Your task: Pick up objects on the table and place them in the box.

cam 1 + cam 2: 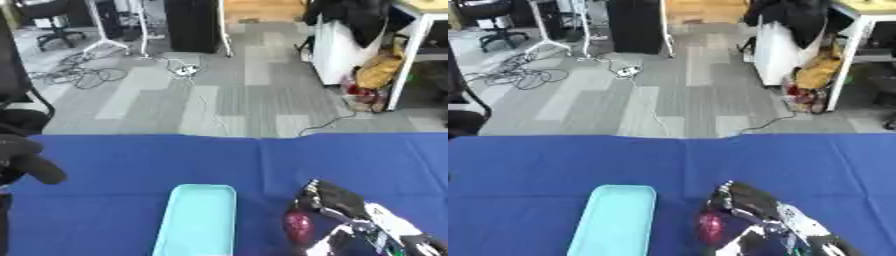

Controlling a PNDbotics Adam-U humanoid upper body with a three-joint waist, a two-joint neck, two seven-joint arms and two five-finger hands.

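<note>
Holding a small dark red object (297, 226) under its curled fingers, the right hand (337, 200) sits low on the blue table (114, 190), just to the right of the pale turquoise box (197, 220). The object is rounded and shows a slight shine; what it is exactly I cannot tell. It looks small and light, and probably smooth, so I judge it could slip if the hold is only at the tips. Taking it around its widest middle part, with fingers on one side and thumb on the other, seems the safest way. Whether it is hard or soft is not visible.

The box is long and shallow, with its open side up, and it stands near the object but not touching it. The way from object to box is short, and only the raised rim of the box lies between them, so the hand must lift over it.

At the left edge of the left eye view a dark rounded shape (31, 167) rests above the cloth; it may be the left hand, but its fingers are not clear. Beyond the table are grey floor and cables (83, 75).
</note>
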